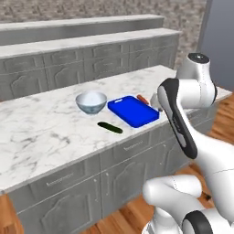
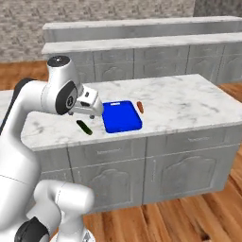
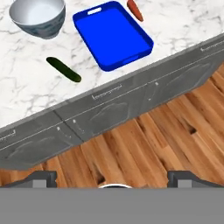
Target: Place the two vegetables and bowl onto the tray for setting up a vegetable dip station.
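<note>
The bright blue tray [image 1: 133, 111] [image 2: 121, 116] [image 3: 112, 35] lies empty on the marble counter near its front edge. The pale glossy bowl [image 1: 91, 101] [image 3: 38, 16] stands upright just left of it. A dark green cucumber [image 1: 109, 127] [image 2: 84, 127] [image 3: 64, 69] lies in front of the bowl, close to the counter edge. An orange-red carrot [image 1: 142, 99] [image 2: 140, 107] [image 3: 135, 10] rests by the tray's far right corner. My gripper [image 3: 112, 177] hangs open and empty, raised over the floor in front of the counter, short of all the objects.
The marble island counter [image 1: 41, 132] has grey cabinet fronts [image 3: 109, 109] below and wood floor [image 3: 144, 148] in front of it. Further grey counters [image 1: 82, 50] run behind. My own arm [image 2: 61, 92] hides the bowl in the right base view.
</note>
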Controlling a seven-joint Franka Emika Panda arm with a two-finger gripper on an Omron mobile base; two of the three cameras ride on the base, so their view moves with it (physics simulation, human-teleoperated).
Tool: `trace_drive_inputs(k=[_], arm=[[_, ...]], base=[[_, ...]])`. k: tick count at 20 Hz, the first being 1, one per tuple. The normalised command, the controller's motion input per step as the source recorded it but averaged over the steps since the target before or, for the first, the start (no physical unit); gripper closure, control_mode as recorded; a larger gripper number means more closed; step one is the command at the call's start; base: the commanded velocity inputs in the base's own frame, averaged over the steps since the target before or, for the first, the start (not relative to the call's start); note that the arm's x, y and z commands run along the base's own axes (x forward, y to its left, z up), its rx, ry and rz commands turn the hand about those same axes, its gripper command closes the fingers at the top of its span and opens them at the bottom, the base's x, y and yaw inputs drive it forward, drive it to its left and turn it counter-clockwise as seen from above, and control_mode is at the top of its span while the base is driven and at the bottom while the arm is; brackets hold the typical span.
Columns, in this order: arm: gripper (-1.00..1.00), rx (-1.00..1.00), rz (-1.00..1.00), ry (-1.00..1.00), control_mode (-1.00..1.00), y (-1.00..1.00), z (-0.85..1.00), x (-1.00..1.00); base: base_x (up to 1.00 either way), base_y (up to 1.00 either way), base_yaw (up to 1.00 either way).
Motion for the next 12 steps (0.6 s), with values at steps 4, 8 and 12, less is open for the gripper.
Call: trace_drive_inputs(k=[4, 8, 12], arm=[[-1.0, 0.0, 0.0, 0.0, 1.0, 0.0, 0.0, 0.0], [-1.0, 0.0, 0.0, 0.0, 1.0, 0.0, 0.0, 0.0], [-1.0, 0.0, 0.0, 0.0, 1.0, 0.0, 0.0, 0.0]], base=[[0.38, -0.32, 0.38], [0.49, -0.28, 0.38], [0.53, -0.42, 0.3]])
